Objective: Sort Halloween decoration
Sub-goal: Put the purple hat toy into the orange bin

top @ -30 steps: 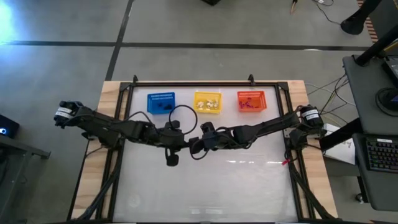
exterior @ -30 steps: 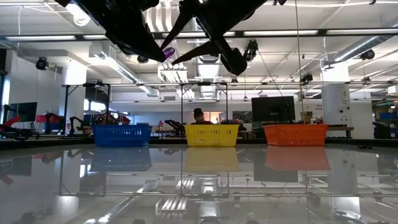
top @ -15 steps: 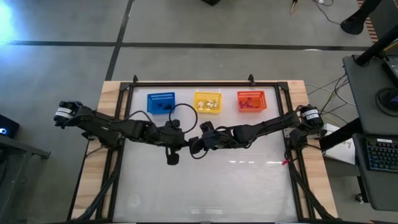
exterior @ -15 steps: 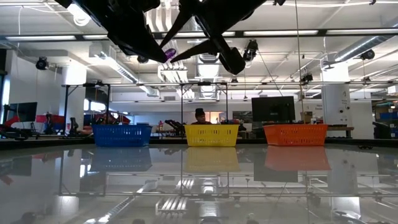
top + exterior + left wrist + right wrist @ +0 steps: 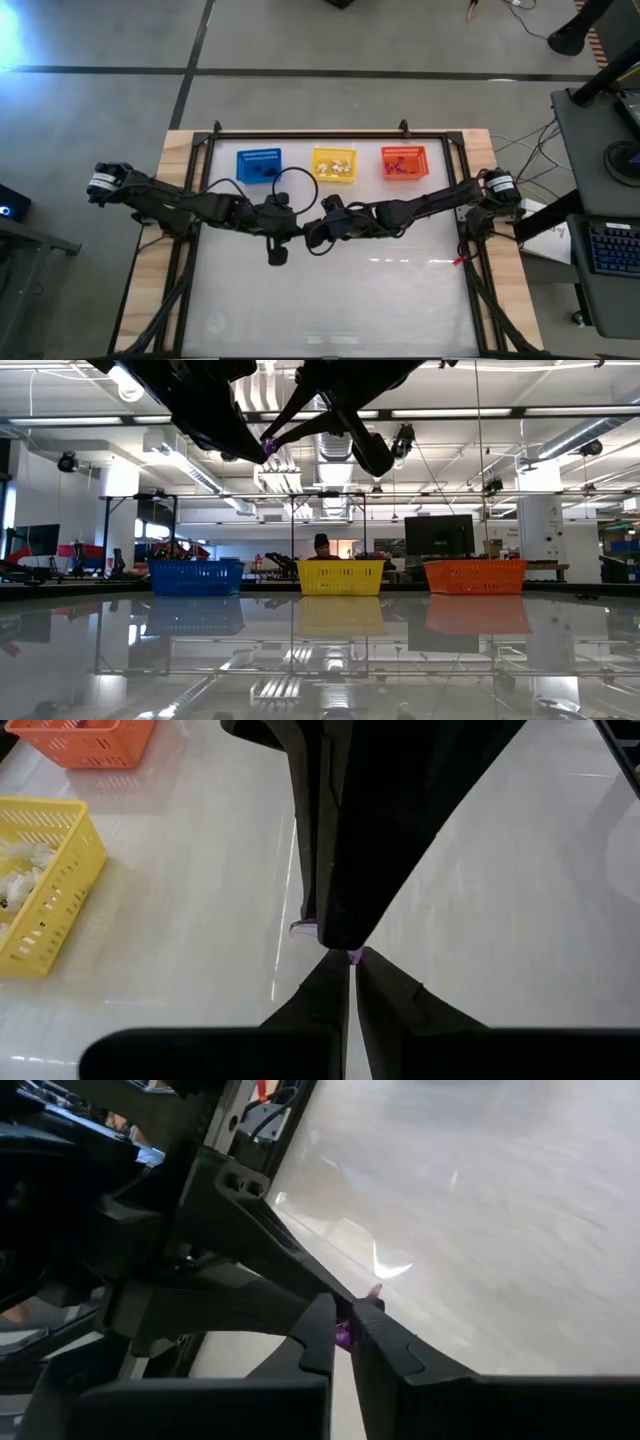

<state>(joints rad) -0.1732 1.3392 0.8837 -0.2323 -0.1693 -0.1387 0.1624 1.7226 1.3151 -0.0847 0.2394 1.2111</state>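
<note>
A tiny purple trinket (image 5: 268,448) of the Halloween decoration hangs high above the middle of the table. My two grippers meet on it. My left gripper (image 5: 351,970) comes in from the table's left and is shut on it. My right gripper (image 5: 343,1328) comes in from the table's right and is shut on it as well. In the high view the two meet at about the middle, left gripper (image 5: 298,237) against right gripper (image 5: 312,238). Most of the trinket is hidden between the fingertips. My left gripper pinches the purple trinket (image 5: 355,956) between the free ends of its two fingers, slanting down from the table's left. The trinket is lifted clear of the table. My right gripper pinches the same trinket (image 5: 344,1337) between its two fingertips, slanting down from the table's right, tip to tip with the left fingers (image 5: 300,1275). Only a purple sliver shows between its fingers.
Three mesh baskets stand in a row near the far edge: blue (image 5: 259,165), yellow (image 5: 334,163) with white trinkets in it, orange-red (image 5: 404,163). The glossy table top (image 5: 380,300) lies bare toward the near edge. A person shows far behind the yellow basket (image 5: 320,545).
My right gripper has shut: in the low view its two fingers stood spread on either side of the purple trinket, and now they have closed on it. Both arms have kept their places, and the trinket has stayed where it was.
</note>
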